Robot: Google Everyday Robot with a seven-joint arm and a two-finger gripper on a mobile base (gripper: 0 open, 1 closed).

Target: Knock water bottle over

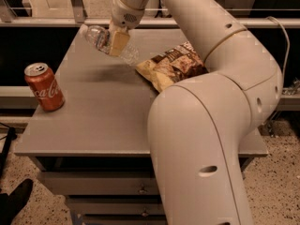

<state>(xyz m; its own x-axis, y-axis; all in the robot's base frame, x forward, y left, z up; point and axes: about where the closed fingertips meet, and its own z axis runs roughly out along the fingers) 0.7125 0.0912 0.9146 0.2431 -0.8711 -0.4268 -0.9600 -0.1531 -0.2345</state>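
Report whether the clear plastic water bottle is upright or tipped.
Tipped: clear ribbed water bottle leans steeply, cap to the left, gripper at its middle.

Arm: rises from lower right, elbows at right, reaches to upper left.
Gripper: upper left of frame, clamped on tilted water bottle.

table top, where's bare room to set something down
Widest bare patch: middle and front of the table, between the cola can at the left edge and the robot arm on the right. Crowded at the back: the gripper meets the tilted water bottle, chip bag just right of it.
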